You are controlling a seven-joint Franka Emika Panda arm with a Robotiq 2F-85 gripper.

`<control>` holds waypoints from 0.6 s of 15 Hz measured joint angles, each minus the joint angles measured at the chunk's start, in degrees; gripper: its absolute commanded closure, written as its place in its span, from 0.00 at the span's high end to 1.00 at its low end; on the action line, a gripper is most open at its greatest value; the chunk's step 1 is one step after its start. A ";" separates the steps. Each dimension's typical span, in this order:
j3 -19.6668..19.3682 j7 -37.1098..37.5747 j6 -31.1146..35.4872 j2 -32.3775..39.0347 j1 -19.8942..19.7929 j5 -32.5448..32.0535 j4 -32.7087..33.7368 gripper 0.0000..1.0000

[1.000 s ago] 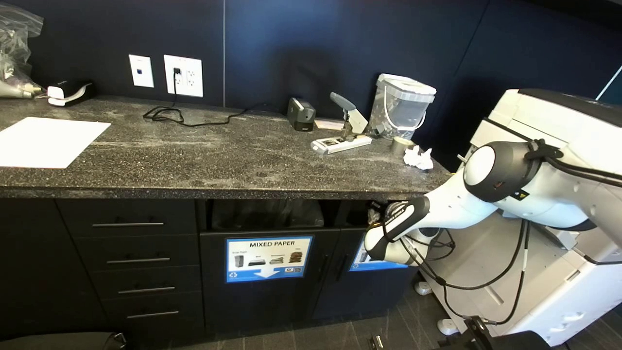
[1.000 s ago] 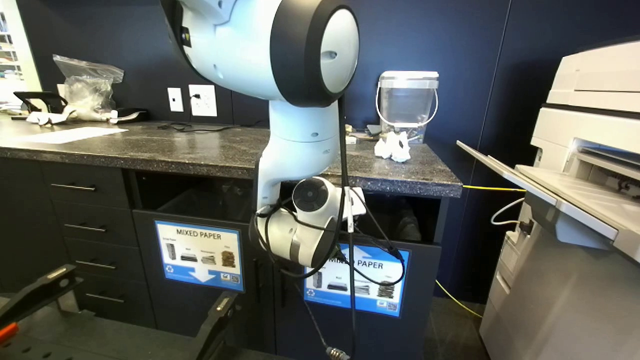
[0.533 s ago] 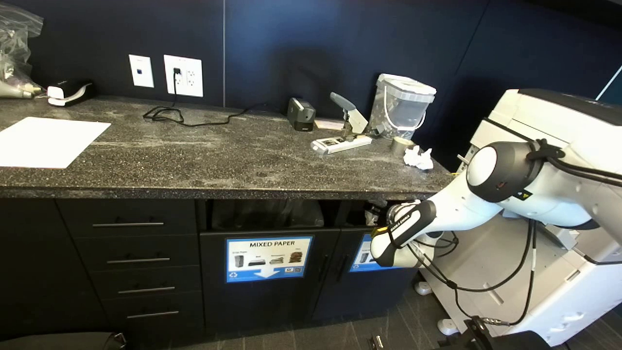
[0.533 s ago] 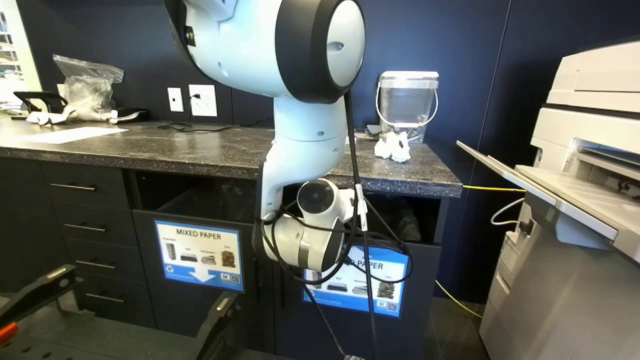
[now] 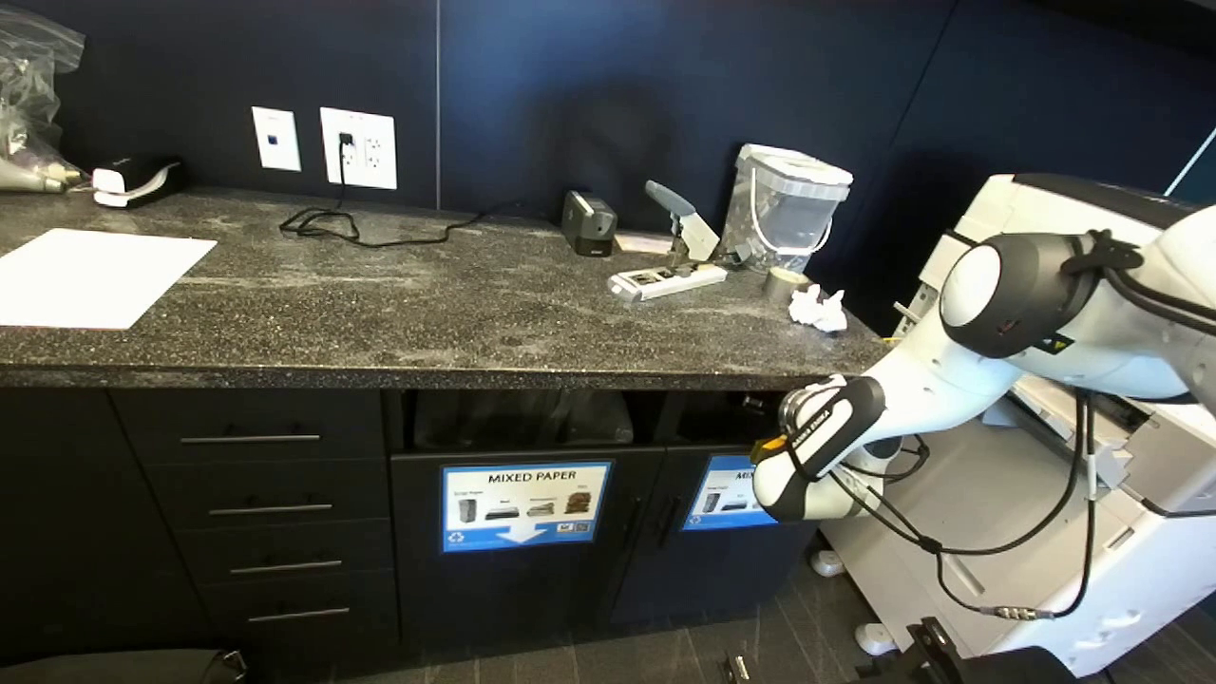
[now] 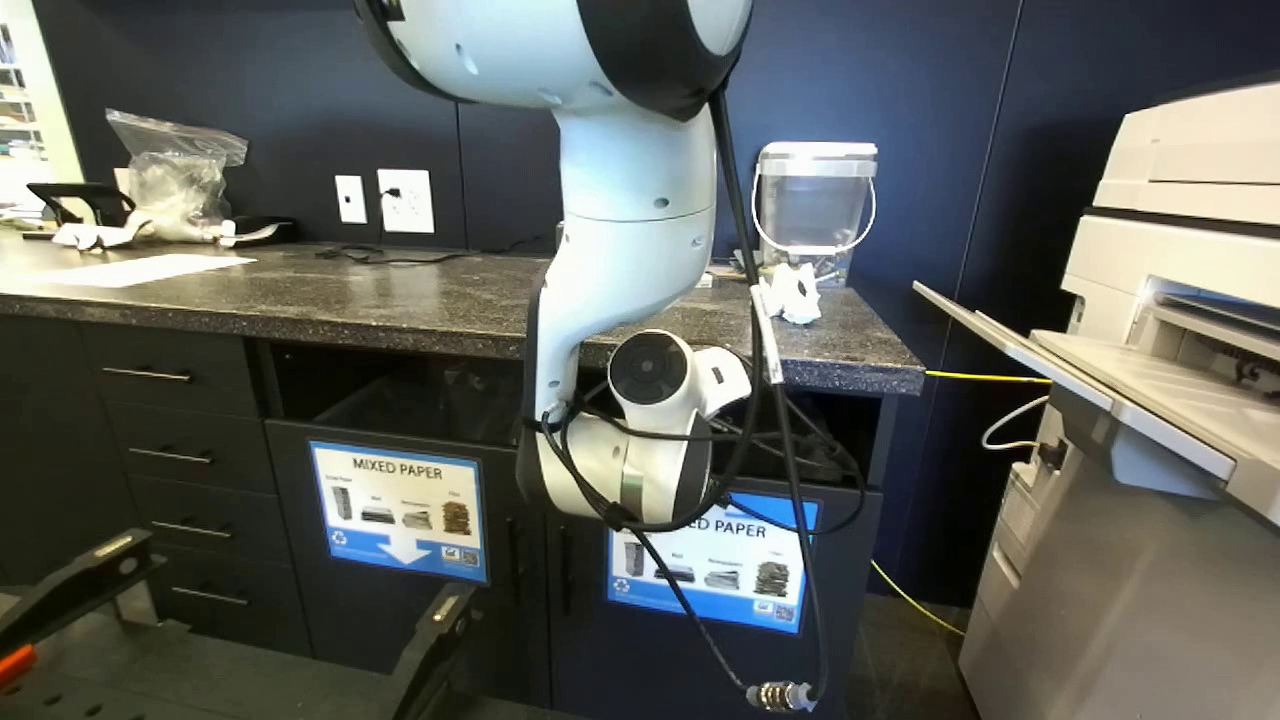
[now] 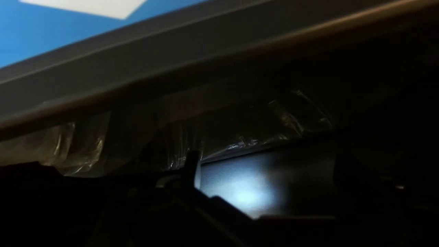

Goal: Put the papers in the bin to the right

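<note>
Crumpled white paper (image 5: 818, 310) lies on the counter near its right end; it also shows in an exterior view (image 6: 796, 297), partly behind a cable. My gripper (image 7: 265, 156) is in the dark opening under the counter, above the right MIXED PAPER door. In the wrist view its two fingers stand wide apart, with a plastic liner and a bright blurred patch in the dark behind them. The wrist hides it in one exterior view. A clear plastic liner (image 7: 240, 144) hangs under the door's top edge (image 7: 144, 65). A pale grey wastebasket does not show. No paper is seen in the gripper.
The counter's front edge (image 5: 475, 378) runs just above the wrist. A roll of tape (image 5: 785, 285), a stapler (image 5: 670, 280) and a lidded clear bucket (image 5: 784, 214) stand near the paper. A large printer (image 6: 1130, 480) is at the right. Cables loop around the wrist.
The arm and wrist have moved right and somewhat up in both exterior views, and the cables have swung along. The paper on the counter has not moved.
</note>
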 measured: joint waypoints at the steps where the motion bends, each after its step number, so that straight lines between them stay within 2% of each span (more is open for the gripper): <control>1: -0.41 -0.28 -0.11 -0.96 -0.01 -0.80 -1.39 1.00; 4: -0.95 -0.17 -4.56 -5.45 -0.81 -6.56 -6.67 1.00; 9: 1.31 1.75 -22.13 -17.53 -5.28 -18.49 -16.73 1.00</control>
